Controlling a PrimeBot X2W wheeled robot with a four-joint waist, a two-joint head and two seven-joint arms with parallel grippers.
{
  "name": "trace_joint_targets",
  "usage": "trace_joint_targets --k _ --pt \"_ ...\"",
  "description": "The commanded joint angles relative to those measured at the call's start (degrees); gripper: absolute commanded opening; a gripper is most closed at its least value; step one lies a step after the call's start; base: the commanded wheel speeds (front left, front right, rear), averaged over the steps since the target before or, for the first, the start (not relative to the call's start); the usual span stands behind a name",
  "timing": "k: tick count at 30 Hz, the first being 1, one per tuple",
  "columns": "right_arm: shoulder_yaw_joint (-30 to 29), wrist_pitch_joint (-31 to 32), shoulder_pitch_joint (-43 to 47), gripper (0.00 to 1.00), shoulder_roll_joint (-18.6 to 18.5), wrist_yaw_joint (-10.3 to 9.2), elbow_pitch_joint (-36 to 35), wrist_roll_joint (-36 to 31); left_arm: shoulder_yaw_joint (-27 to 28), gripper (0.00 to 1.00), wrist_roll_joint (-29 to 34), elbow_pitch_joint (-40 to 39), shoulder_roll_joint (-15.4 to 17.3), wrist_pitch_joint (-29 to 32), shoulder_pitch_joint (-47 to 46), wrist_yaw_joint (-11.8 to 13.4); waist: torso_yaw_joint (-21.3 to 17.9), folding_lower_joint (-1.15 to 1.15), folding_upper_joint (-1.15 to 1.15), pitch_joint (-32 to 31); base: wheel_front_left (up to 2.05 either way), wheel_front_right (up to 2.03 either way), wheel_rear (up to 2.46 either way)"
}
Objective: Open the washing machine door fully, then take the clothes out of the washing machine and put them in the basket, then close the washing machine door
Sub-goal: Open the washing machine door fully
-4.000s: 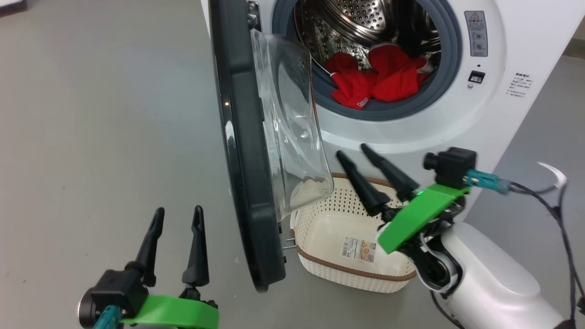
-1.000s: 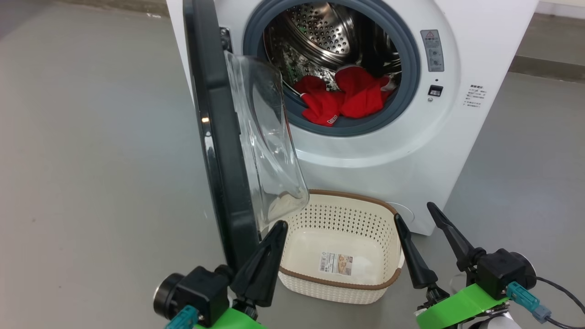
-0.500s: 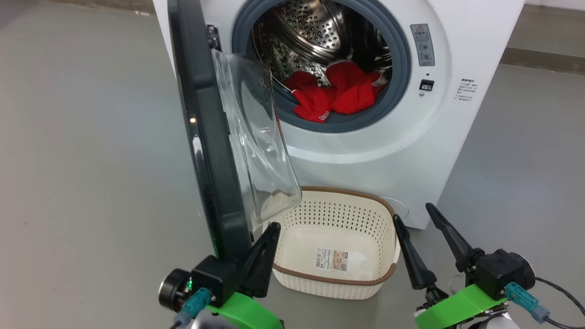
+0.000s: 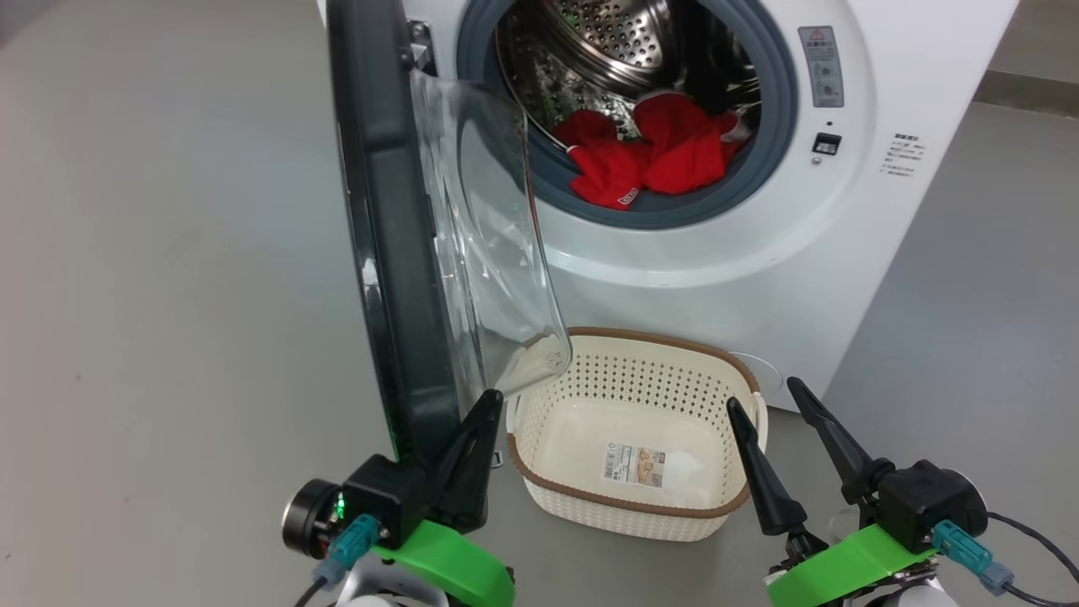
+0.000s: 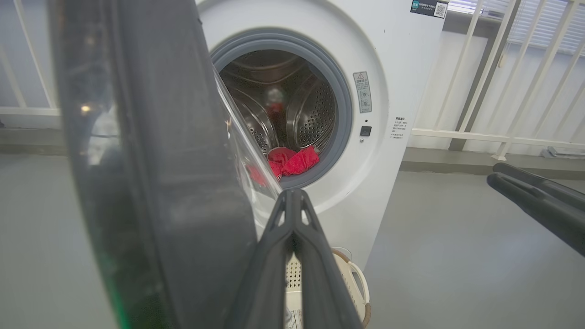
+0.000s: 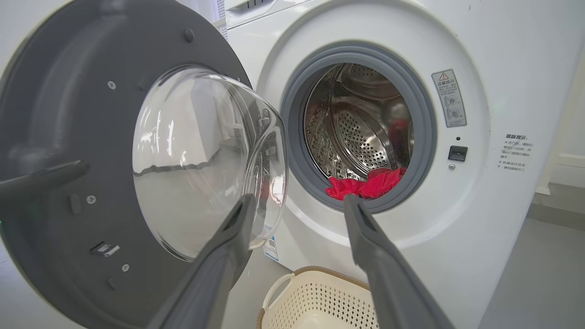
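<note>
The white washing machine [image 4: 759, 244] stands with its black door [image 4: 396, 253] swung out, edge-on to the head view, glass bowl [image 4: 489, 236] facing the drum. Red clothes [image 4: 649, 164] lie at the drum's front lip. The cream basket [image 4: 624, 504] sits empty on the floor below the opening. My left gripper [image 4: 491, 396] is shut with nothing in it, close beside the door's lower inner edge; contact is unclear. My right gripper [image 4: 763, 394] stands open at the basket's right end. The wrist views show the door [image 5: 151, 160], the clothes [image 6: 365, 185] and both grippers [image 5: 292, 194] [image 6: 298, 200].
Grey floor [image 4: 169, 295] spreads to the left of the door and to the right of the machine. White railings [image 5: 502, 91] stand behind the machine on the right in the left wrist view. A cable [image 4: 1028, 531] trails from my right wrist.
Four seconds ago my left gripper stood open left of the door and my right reached over the basket. Now the left is shut by the door's inner edge. The head view has shifted.
</note>
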Motion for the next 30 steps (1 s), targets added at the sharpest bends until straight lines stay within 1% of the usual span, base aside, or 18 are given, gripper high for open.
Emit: trace_joint_targets --k 1,11,17,21,30 --pt "1.4 -0.4 -1.0 1.00 0.0 0.36 -1.3 0.6 3.1 0.00 0.1 -1.2 1.4 -0.6 -2.3 1.2 0.8 0.00 0.00 0.3 0.00 0.00 0.00" --pt "1.6 -0.4 -0.8 1.00 0.0 0.36 -1.1 0.7 4.1 0.00 -0.4 -3.1 2.7 0.1 -1.5 2.5 5.1 0.00 0.00 0.4 0.00 0.00 0.00" --pt "1.8 -0.4 -0.7 1.00 0.0 0.36 -1.2 0.7 4.4 0.00 -0.7 -3.1 3.6 0.3 -1.2 2.7 7.2 0.00 0.00 0.3 0.00 0.00 0.00" --pt "2.4 -0.4 -0.9 1.00 0.0 0.36 -1.0 0.8 5.5 0.00 -1.3 -2.7 4.6 -0.1 -1.1 2.9 7.5 0.00 0.00 0.4 0.00 0.00 0.00" --pt "2.7 -0.4 -1.2 1.00 0.0 0.36 -0.6 0.1 8.8 0.00 -1.7 -1.5 7.5 -0.9 -2.2 4.4 7.5 0.00 0.00 0.9 0.00 0.00 0.00"
